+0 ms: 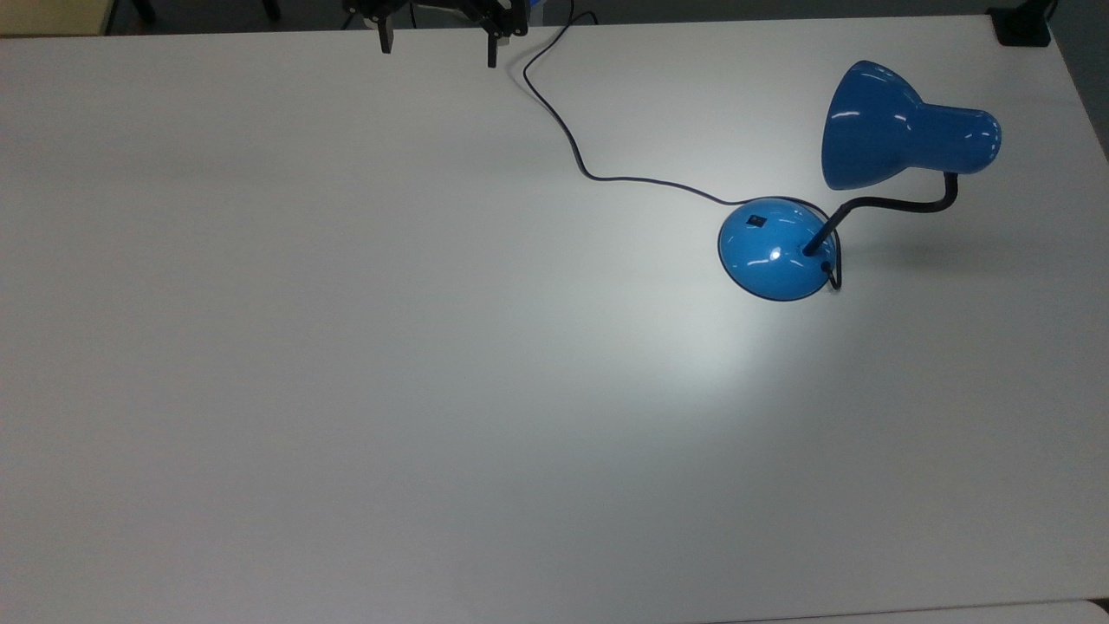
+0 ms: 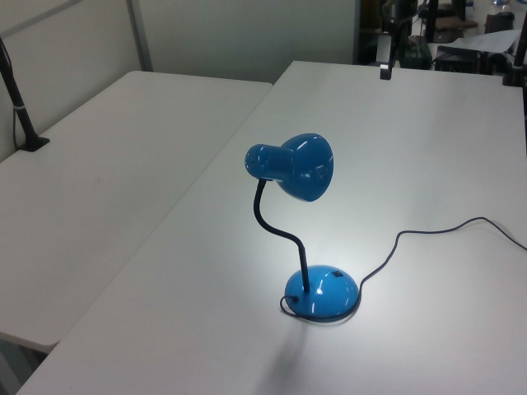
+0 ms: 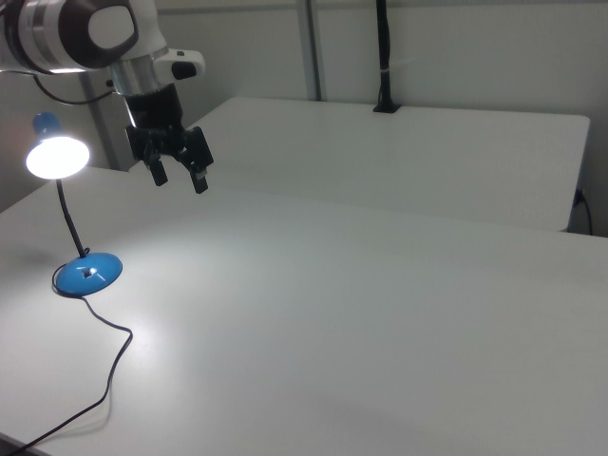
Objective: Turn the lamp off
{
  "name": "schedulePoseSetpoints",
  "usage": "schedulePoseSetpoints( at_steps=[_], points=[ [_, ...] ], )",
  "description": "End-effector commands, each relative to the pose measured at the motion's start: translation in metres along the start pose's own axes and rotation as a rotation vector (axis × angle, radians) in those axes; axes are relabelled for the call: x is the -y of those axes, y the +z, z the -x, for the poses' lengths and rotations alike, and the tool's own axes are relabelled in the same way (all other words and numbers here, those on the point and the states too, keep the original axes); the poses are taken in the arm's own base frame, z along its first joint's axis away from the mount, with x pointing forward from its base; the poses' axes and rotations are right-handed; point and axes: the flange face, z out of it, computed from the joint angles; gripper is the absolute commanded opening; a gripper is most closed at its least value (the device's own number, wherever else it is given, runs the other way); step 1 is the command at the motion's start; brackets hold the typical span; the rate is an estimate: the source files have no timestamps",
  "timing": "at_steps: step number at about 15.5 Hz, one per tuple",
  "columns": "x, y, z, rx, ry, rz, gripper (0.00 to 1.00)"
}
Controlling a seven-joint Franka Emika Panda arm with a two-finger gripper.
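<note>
Lamp [image 1: 866, 186] is lit: bulb glows in the right view and there's a bright pool on the table [image 1: 346, 390] below the shade.

Where it sits: top view's right half, toward the far edge. Domed blue base [image 1: 777, 250] rests on the table, black gooseneck [image 1: 892, 208] rises from it and bends, and the shade [image 1: 901, 139] hangs off to the top view's right of the base.

Your target is the small black switch [image 1: 758, 220], on top of the dome on the side away from the gooseneck. In the left view it's the dark patch [image 2: 335, 274] on the base.

Gripper [image 1: 437, 39] is at the top view's upper edge, left of centre, with its fingers spread wide and nothing between them. In the right view the gripper [image 3: 178, 175] hangs in the air above the table, clear of everything.

Key relation: the switch lies well apart from the gripper, off to the top view's right and down-frame. In the right view that's to the gripper's left and lower. So you need a long lateral traverse plus a descent.

My call:
- Come in from the switch side, so the gooseneck and shade stay out of your path.
- Cord [image 1: 563, 130] runs from the base back toward the gripper's end of the table, then off the edge. Keep above it on the way over.
- One fingertip pressing down looks more workable than a pinch.
- The base looks light and may skid if you push sideways.

No brand, label or readable writing on the lamp or the table.
</note>
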Motion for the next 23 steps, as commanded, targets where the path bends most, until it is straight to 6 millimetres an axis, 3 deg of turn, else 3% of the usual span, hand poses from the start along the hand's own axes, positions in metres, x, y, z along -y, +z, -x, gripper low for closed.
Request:
schedulePoseSetpoints(
  at_steps=[1,19,21,23],
  points=[
    [-0.0006,-0.0058,0.0063,0.018,-0.001,0.012,1.0],
    [-0.0005,-0.0039,0.0063,0.024,-0.004,0.013,1.0],
    [-0.0005,-0.0048,0.0061,0.021,-0.005,0.012,0.93],
    [0.0004,-0.004,0.0064,0.024,-0.024,0.012,0.7]
  ],
)
